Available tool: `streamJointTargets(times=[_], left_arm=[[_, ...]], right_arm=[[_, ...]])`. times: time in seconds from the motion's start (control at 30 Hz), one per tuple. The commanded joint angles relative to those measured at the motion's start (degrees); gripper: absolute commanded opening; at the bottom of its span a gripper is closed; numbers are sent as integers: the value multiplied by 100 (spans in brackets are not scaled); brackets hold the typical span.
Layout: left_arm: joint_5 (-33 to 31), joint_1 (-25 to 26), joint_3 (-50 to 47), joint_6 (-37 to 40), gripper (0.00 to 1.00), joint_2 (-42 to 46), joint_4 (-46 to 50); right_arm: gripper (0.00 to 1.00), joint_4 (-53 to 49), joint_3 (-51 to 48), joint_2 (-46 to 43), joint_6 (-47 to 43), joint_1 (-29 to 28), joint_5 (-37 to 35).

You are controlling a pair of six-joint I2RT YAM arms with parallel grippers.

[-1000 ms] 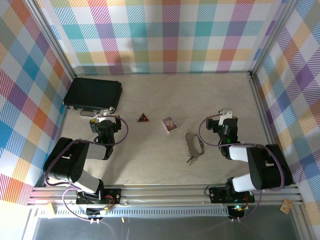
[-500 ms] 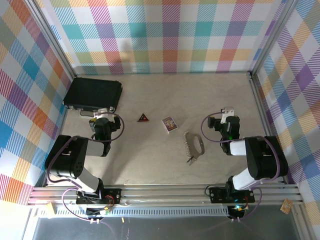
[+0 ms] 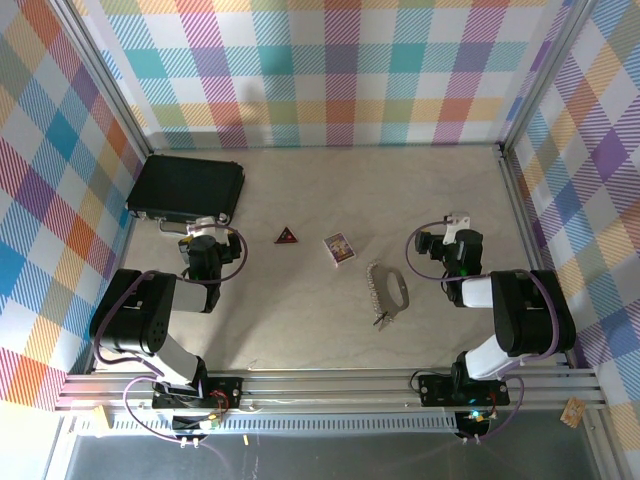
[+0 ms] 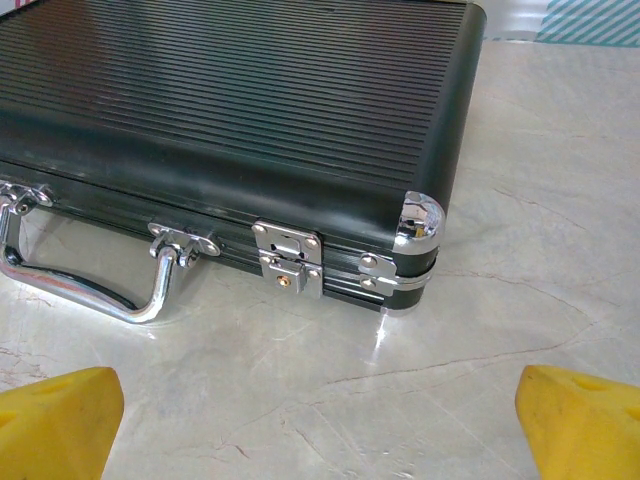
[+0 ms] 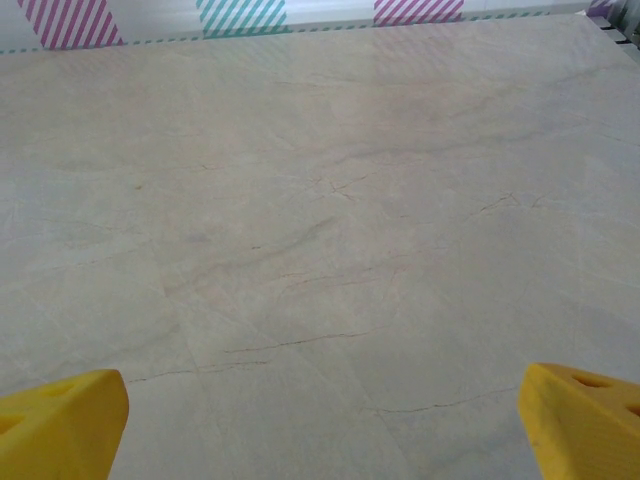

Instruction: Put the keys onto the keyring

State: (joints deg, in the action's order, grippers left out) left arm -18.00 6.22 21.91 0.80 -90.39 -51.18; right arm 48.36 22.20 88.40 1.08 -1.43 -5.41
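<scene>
No progress visible; key [image 3: 381,321] lies at near end of keyring [image 3: 389,288], threading unclear; left gripper [image 4: 320,420] and right gripper [image 5: 320,420] spread wide, empty, away from both.

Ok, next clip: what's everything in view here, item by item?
case: one, black with silvery latches and handle, closed, far left of the table.
triangle: one, red and black, mid-table, right of the case.
card: one, purple, just right of the triangle.
keyring: one, silvery oval loop, nearer than the card and to its right.
key: one, small, dark head, at the keyring's near end; too small to tell whether attached.
table: one, pale marbled.
walls: multicoloured plaid, three sides.
left fingers: two, yellow, open, facing the case.
right fingers: two, yellow, open, above the table.
</scene>
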Motion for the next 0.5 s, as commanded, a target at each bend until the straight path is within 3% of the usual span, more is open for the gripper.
streamJointTargets(times=[0.0, 0.47], left_arm=[[69, -27, -3, -86, 100, -31, -174], [135, -24, 7, -69, 100, -36, -153]], right_arm=[[99, 63, 83, -20, 73, 52, 109], [99, 68, 79, -16, 76, 47, 108]])
